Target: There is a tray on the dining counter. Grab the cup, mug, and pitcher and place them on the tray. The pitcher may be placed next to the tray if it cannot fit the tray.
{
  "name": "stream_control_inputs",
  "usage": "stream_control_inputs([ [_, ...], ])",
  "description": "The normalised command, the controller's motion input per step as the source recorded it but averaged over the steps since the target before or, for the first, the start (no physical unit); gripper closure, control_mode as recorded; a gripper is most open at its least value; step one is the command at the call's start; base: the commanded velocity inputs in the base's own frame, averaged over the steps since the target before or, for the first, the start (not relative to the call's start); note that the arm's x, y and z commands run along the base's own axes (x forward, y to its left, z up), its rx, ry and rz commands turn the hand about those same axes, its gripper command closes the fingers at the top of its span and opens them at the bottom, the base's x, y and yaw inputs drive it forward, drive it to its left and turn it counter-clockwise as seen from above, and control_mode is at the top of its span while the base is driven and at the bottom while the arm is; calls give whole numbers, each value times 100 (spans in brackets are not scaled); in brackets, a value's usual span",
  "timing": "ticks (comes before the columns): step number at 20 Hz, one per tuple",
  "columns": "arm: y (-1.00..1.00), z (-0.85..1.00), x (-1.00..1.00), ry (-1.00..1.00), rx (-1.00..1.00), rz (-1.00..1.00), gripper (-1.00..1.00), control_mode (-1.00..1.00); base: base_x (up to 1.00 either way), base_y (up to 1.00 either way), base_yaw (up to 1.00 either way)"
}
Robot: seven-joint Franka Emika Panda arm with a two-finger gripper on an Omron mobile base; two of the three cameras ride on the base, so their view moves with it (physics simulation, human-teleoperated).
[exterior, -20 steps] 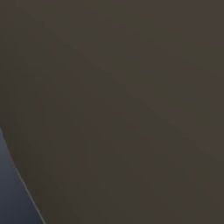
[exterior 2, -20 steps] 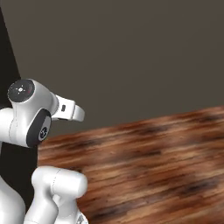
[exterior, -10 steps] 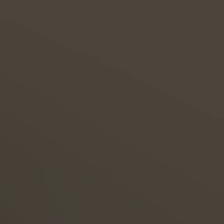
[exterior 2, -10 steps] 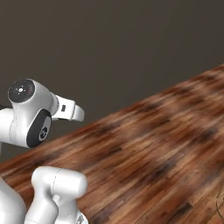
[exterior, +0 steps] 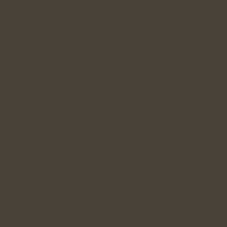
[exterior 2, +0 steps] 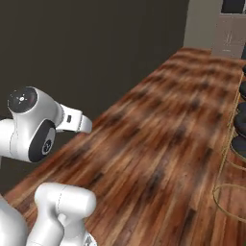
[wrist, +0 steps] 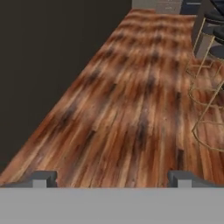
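A: Gripper (wrist: 112, 178) in the hand view: two dark finger tips stand wide apart, nothing between them, above a reddish-brown wooden plank floor (wrist: 131, 100).

B: And the right base view?

A: It adds the white arm (exterior 2: 33, 129) at lower left, the same floor, a dark grey-brown flat wall (exterior 2: 86, 57), and black-seated stools with thin brass frames (exterior 2: 238, 139) at the right edge. The left base view gives that wall alone (exterior: 113, 113).

B: Task vessels, tray, writing?

A: Cannot tell where they are; no legible writing.
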Motion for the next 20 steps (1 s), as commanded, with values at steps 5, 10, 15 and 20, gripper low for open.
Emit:
stream_control_inputs([
  [5,0,0,0,0,0,0,-100,100,83,52,-52],
  [10,0,0,0,0,0,0,-100,100,67,23,-31],
  [15,0,0,0,0,0,0,-100,100,88,68,-24],
  [20,0,0,0,0,0,0,-100,100,99,99,-13],
])
